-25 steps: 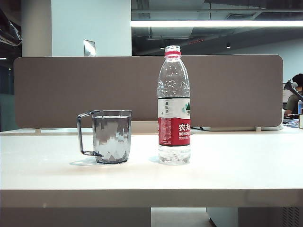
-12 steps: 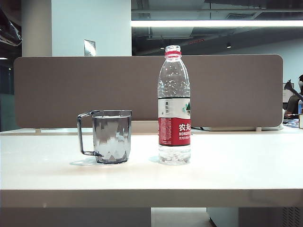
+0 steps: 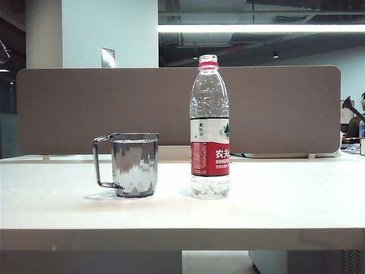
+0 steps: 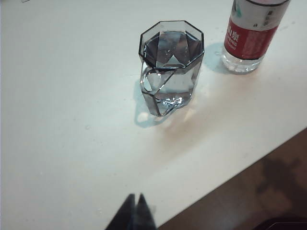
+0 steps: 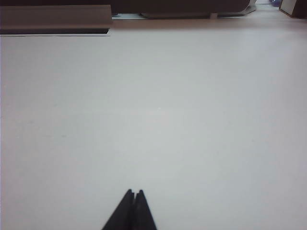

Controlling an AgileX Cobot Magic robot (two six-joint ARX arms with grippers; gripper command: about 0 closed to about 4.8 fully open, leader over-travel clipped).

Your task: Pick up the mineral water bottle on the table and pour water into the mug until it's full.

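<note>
The mineral water bottle (image 3: 210,128) stands upright and uncapped on the table (image 3: 285,205), just right of the mug (image 3: 134,164). The mug's handle points left, and liquid seems to reach close to its rim. Neither gripper shows in the exterior view. In the left wrist view my left gripper (image 4: 135,196) is shut and empty, well short of the mug (image 4: 170,67) and the bottle (image 4: 249,36), near the table's edge. My right gripper (image 5: 135,192) is shut and empty over bare table (image 5: 158,110); neither mug nor bottle shows in that view.
A grey-brown divider panel (image 3: 68,108) runs along the table's far side. In the left wrist view the table's edge drops to dark brown floor (image 4: 268,191) close to the gripper. A low grey block (image 5: 55,19) lies at the far edge in the right wrist view.
A dark shape at the exterior view's upper left edge has drawn almost out of frame. Mug and bottle have not moved.
</note>
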